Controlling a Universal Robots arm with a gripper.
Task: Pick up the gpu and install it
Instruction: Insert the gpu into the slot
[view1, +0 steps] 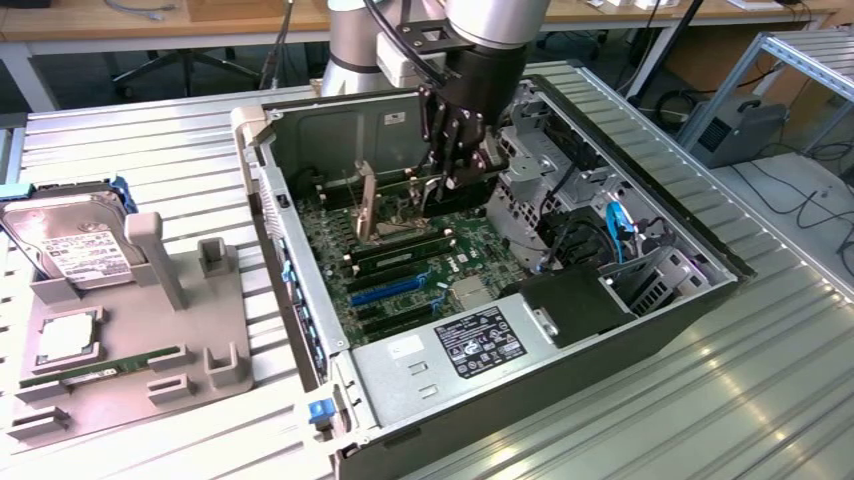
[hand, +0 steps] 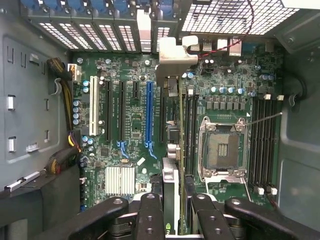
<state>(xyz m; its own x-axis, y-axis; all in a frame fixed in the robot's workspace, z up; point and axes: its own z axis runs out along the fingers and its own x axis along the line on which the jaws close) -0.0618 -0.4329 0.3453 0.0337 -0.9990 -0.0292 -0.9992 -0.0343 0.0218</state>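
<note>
While the black metal gripper (view1: 451, 165) hangs inside the open grey tower computer case (view1: 561, 400), its fingers (hand: 150, 212) are clamped on the thin flat gpu card (hand: 175, 127), seen edge-on with its silver bracket toward the case's rear grille. The card stands over the green motherboard (hand: 135, 65), between the long blue slot (hand: 148, 112) and the empty square processor socket (hand: 222, 147); whether it is seated I cannot tell.
</note>
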